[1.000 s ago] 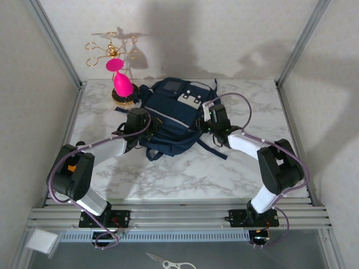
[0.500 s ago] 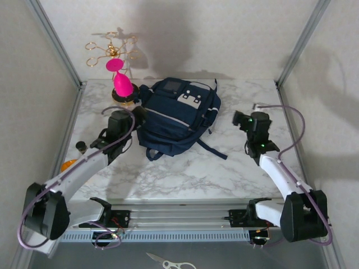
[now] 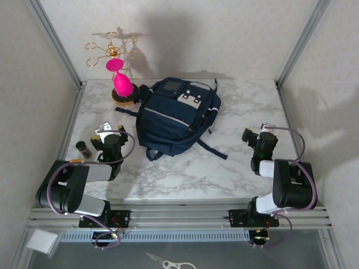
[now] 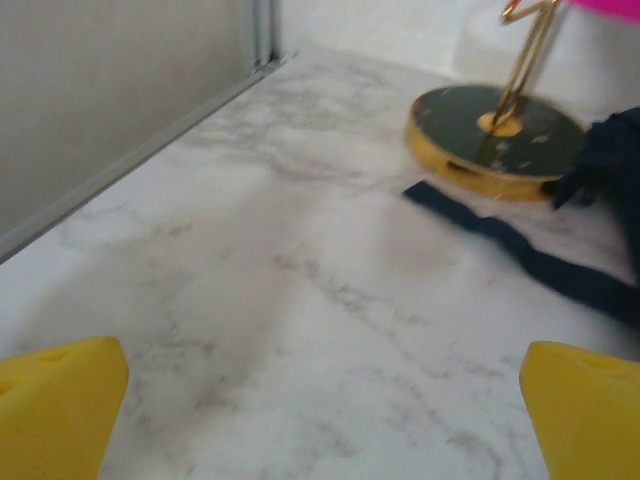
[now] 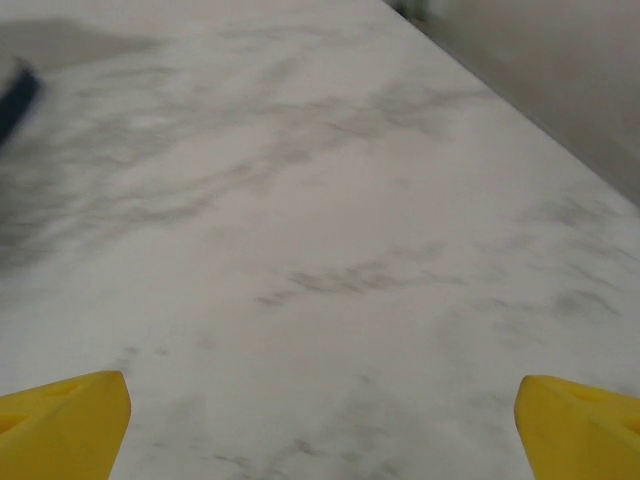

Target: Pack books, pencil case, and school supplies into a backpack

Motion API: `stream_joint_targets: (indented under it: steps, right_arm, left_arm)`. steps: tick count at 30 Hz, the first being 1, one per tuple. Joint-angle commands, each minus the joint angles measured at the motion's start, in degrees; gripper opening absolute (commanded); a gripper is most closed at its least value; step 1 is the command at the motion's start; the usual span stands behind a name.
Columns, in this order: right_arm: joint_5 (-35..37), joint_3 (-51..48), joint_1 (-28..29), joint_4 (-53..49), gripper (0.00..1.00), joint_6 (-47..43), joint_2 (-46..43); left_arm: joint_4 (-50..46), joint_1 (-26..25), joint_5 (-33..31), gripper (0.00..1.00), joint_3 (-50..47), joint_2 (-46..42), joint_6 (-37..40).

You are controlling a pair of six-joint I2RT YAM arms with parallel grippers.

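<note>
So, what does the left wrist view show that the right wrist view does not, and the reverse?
Left wrist view: the round base of the gold stand, a dark strap lying in front of it, and an edge of the backpack at the right.
Right wrist view: a blurred dark tip at the left edge; what it belongs to I cannot tell.
Both: the marble table, a side wall, and yellow jaws standing wide open at the bottom corners.

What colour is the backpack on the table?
The backpack is navy blue with grey-white front patches, clearest in the top view.
</note>
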Motion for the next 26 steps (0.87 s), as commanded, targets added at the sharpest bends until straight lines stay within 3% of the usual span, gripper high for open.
stream_joint_targets:
  steps: [1,4,6,10,26]
  right_arm:
    - [-14.54,-3.23,-0.17,19.62,0.99,-4.42,2.16]
    - [-12.06,-4.24,1.74,22.92,0.99,-6.18,2.94]
    - [-6.93,-8.06,4.24,30.42,0.99,-7.41,5.89]
    - [-6.38,-6.75,4.05,25.94,0.99,-6.65,4.86]
    - [-5.53,-6.85,4.49,26.66,0.99,-6.93,5.11]
  left_arm:
    - [19.31,2.66,10.84,1.00,-4.84,2.24,5.32]
    - [28.34,3.39,16.37,0.99,-7.98,5.71,6.73]
    - [21.97,4.23,17.12,0.99,-5.53,4.97,5.72]
    - [20.57,6.09,16.73,0.99,-4.33,5.47,3.09]
    - [20.27,5.93,16.60,0.99,-4.26,5.27,3.31]
